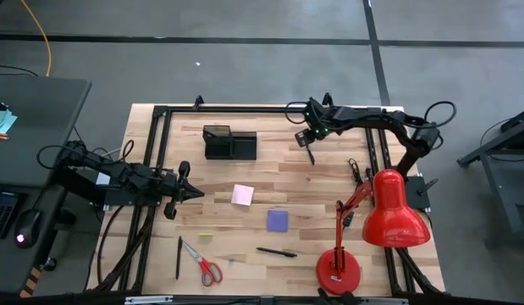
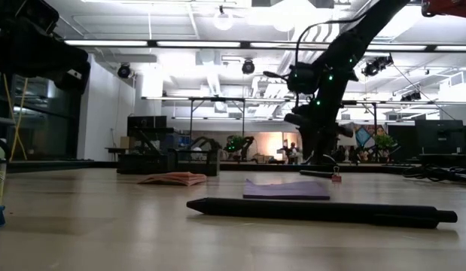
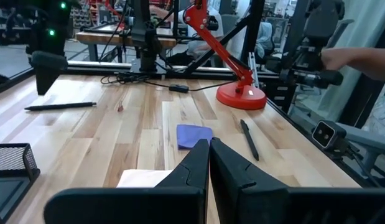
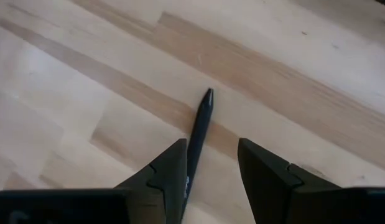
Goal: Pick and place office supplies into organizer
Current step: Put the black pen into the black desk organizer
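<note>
Right gripper (image 4: 211, 165) is over the table (image 1: 329, 182) toward its far edge, right of centre. Fingers partly spread, a dark pen (image 4: 197, 142) running up between them; pen lies against the inner face of one finger, and the other finger shows a gap. Whether the pen is lifted or lying on the wood cannot be told from the wrist view.

Organizer (image 1: 228, 142) sits near the far edge, left of the right gripper, apart from it.

Left gripper (image 3: 209, 163) waits near the left edge, fingers pressed together, nothing held.

Step in hand, by judgement: securing the pen for transfer. To do well:
- Centre the pen btwn both fingers before closing; an off-centre grip may swing it.
- Grip near mid-length, keep it level w/ the table.
- Carry high enough to clear the organizer wall, then tip the pen in end-first.

Other supplies: pink pad (image 1: 242, 195) and purple pad (image 1: 278, 220) mid-table; scissors (image 1: 204, 265) and second pen (image 1: 276, 252) toward the near edge.

Labels/writing: none legible in any view.
</note>
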Controlling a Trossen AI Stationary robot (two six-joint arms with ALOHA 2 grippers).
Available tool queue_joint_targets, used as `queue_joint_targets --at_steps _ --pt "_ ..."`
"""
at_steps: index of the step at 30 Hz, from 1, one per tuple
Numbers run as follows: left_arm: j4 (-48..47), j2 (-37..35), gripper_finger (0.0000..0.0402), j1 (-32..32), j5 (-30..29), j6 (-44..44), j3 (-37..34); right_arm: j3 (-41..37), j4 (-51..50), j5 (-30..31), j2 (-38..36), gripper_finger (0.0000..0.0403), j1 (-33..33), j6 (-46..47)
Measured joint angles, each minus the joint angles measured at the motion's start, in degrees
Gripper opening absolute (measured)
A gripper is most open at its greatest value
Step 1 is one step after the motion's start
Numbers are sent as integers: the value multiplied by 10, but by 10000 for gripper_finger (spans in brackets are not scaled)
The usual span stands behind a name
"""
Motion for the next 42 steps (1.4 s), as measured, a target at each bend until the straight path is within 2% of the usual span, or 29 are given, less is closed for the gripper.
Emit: queue_joint_targets --at_steps 9,20,37,42 --pt "3 0 1 0 -3 0 0 0 46 3 22 137 -4 -11" --pt "2 0 1 0 -4 0 0 0 40 7 58 137 -5 -25" --pt "1 0 1 0 -4 0 0 3 18 21 69 137 2 -36" --pt "0 0 1 0 -4 0 0 5 18 17 90 120 1 -36"
